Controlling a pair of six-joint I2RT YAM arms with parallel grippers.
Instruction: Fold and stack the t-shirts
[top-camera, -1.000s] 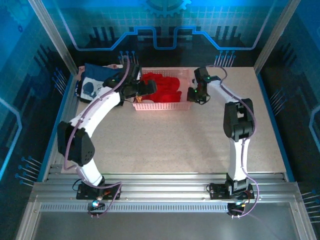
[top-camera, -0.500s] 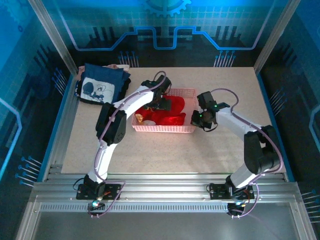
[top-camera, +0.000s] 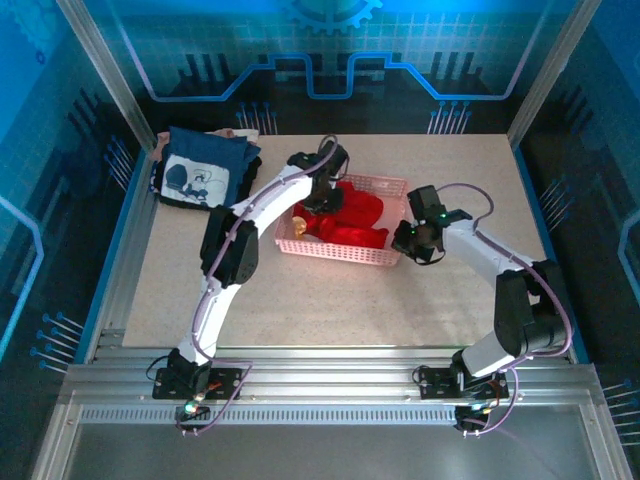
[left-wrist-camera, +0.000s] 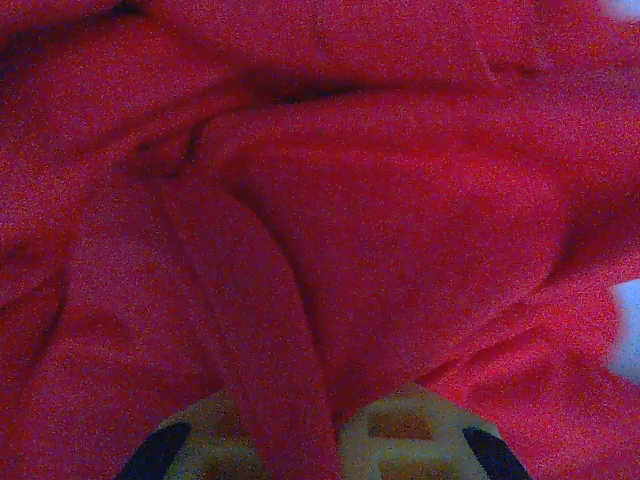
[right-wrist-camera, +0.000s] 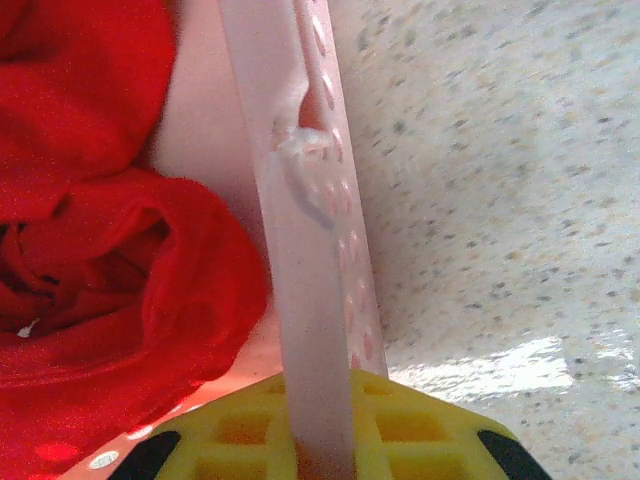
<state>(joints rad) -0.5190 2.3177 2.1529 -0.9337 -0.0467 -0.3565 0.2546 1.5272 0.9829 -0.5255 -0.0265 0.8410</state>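
One t-shirt (top-camera: 352, 218) is lying in the basket (top-camera: 338, 256) on the desk (top-camera: 330, 305); the other t-shirt (top-camera: 200, 172) is lying at the basket's ten o'clock.

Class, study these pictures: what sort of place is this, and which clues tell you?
Probably a robot lab work cell: a left arm and right arm bolted at a speckled table, fenced by blue circuit-print panels, with a pink basket holding a red t-shirt.

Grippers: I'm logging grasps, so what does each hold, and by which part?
The left gripper pinches a fold of the red shirt; the right gripper clamps the basket by its side wall.
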